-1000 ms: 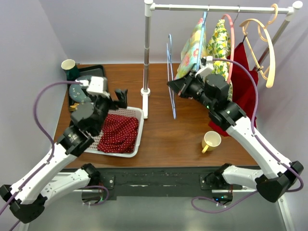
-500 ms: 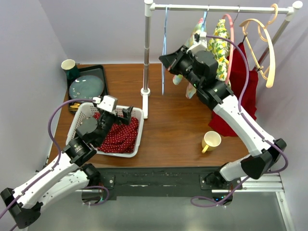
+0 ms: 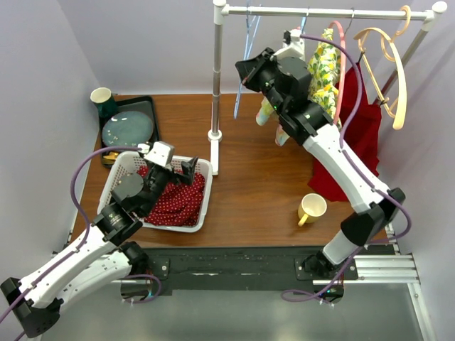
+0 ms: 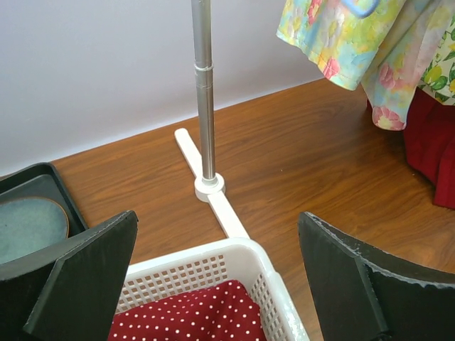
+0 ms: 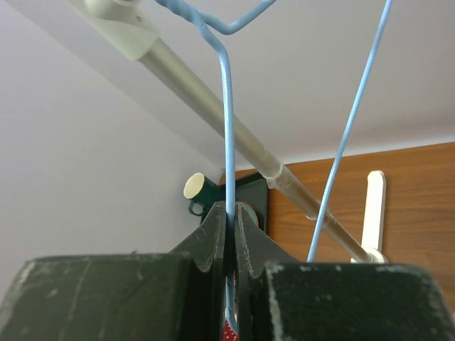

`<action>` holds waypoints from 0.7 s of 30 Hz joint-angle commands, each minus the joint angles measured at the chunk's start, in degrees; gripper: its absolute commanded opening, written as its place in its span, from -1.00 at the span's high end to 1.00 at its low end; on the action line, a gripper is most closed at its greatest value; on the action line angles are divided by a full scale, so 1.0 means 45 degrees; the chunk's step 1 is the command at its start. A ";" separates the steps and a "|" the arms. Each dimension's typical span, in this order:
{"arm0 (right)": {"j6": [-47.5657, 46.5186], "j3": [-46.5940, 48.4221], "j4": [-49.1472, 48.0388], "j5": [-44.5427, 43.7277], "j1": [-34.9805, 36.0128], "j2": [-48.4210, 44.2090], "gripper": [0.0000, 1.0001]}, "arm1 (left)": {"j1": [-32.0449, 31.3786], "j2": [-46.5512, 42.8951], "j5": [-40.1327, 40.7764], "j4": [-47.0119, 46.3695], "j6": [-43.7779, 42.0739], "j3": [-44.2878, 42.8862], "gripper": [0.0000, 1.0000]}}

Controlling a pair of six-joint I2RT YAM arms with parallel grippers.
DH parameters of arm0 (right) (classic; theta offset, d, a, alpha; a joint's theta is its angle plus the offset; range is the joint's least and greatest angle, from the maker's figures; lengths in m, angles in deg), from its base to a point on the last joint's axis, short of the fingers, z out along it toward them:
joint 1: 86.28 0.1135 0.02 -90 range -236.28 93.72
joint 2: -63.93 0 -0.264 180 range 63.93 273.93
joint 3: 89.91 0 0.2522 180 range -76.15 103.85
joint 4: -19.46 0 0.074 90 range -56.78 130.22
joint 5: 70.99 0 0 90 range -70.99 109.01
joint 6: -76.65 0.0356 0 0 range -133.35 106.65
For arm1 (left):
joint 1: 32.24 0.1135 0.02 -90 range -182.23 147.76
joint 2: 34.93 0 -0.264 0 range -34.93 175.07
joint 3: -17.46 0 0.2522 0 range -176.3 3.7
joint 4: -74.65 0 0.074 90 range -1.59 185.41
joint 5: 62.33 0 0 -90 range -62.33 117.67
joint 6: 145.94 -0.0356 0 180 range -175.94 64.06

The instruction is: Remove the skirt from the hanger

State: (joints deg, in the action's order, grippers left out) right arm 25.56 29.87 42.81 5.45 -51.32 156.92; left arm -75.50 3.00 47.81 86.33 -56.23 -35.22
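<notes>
So the right claw (image 5: 229, 217), pinching the blue hanger (image 5: 229, 128), has hoisted it up to the rail (image 3: 284, 11) now (left claw (image 4: 217, 215) stays spread wide, well below the rail, over the skirt (image 3: 176, 202)).

No text, label, brand name, number or sign can be read in any of the three views. No lettering is shown on any surface clearly enough to be made out.
</notes>
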 commanded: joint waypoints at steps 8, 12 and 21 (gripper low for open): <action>0.0160 -0.0589 -0.0488 -0.0462 -0.0034 0.0041 0.73 | -0.0073 -0.0012 0.0134 -0.0552 -0.0383 -0.0336 -1.00; 0.0063 -0.1175 -0.0373 -0.0151 -0.0034 -0.0526 0.15 | -0.0073 -0.0031 0.0134 -0.0552 -0.0364 -0.0356 -1.00; -0.1106 -0.3224 0.1052 0.1293 -0.0034 -0.3003 -0.57 | -0.0054 -0.0051 0.0368 -0.0571 -0.0306 -0.0375 -1.00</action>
State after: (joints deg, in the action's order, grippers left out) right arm 24.67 18.09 45.01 7.86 -51.36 149.51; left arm -75.50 3.09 48.46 86.33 -57.08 -35.22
